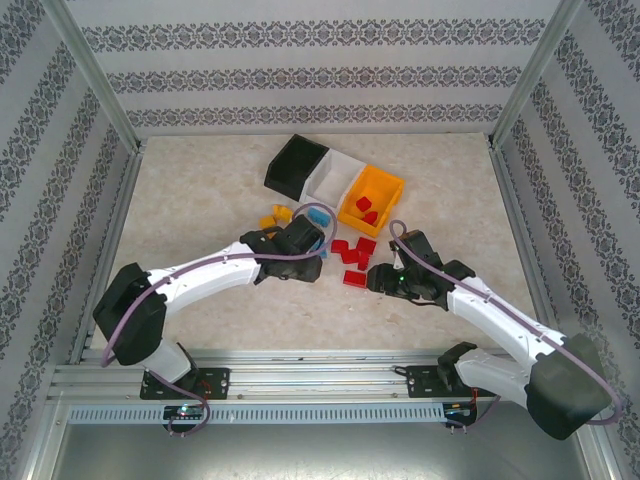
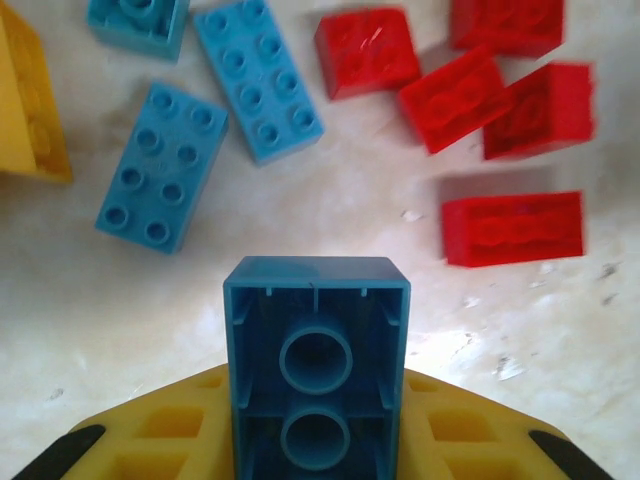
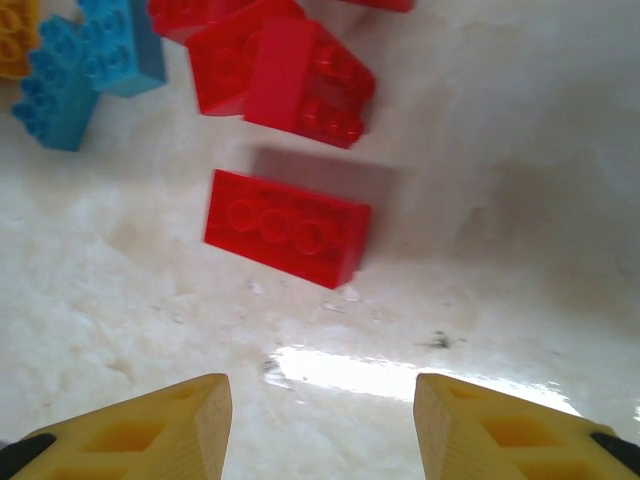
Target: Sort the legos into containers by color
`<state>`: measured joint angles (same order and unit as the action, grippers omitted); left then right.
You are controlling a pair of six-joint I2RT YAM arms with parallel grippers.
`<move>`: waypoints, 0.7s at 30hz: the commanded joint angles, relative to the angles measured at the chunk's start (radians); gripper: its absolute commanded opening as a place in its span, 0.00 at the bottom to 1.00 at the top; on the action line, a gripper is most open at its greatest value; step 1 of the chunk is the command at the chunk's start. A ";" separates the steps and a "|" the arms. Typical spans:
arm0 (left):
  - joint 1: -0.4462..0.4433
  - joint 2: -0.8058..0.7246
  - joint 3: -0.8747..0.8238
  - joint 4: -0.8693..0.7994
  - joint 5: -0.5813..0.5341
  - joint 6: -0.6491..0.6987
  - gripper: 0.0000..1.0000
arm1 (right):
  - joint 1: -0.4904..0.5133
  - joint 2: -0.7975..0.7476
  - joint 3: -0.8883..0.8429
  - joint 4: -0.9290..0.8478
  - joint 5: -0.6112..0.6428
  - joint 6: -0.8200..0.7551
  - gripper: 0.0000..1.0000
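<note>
The left gripper (image 2: pixel 316 440) is clamped on a blue brick (image 2: pixel 316 340) whose hollow underside faces the camera. Ahead of it on the table (image 2: pixel 150 330) lie three more blue bricks (image 2: pixel 160 165), five red bricks (image 2: pixel 512 228) and one yellow brick (image 2: pixel 30 110) at the left edge. The right gripper (image 3: pixel 320 420) stands part open and empty, with a single red brick (image 3: pixel 288 227) lying flat just ahead. Beyond the pile are three bins in a row — black bin (image 1: pixel 296 165), white bin (image 1: pixel 335 178), orange bin (image 1: pixel 385 185) — and the orange one holds two red pieces (image 1: pixel 365 208).
</note>
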<state>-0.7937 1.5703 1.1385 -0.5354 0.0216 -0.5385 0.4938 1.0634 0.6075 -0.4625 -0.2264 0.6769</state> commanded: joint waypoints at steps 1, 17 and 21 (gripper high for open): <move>0.059 0.038 0.127 -0.043 0.033 0.089 0.26 | 0.005 -0.050 -0.026 0.146 -0.116 0.050 0.51; 0.206 0.687 1.069 -0.368 0.017 0.333 0.27 | -0.116 -0.053 0.067 0.145 -0.194 0.007 0.53; 0.215 0.857 1.303 -0.447 -0.004 0.357 0.27 | -0.126 -0.008 0.107 0.135 -0.199 -0.018 0.54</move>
<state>-0.5949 2.3432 2.3104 -0.8349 0.0483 -0.2409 0.3813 1.0332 0.6678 -0.3214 -0.3958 0.6964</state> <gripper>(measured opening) 0.319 0.534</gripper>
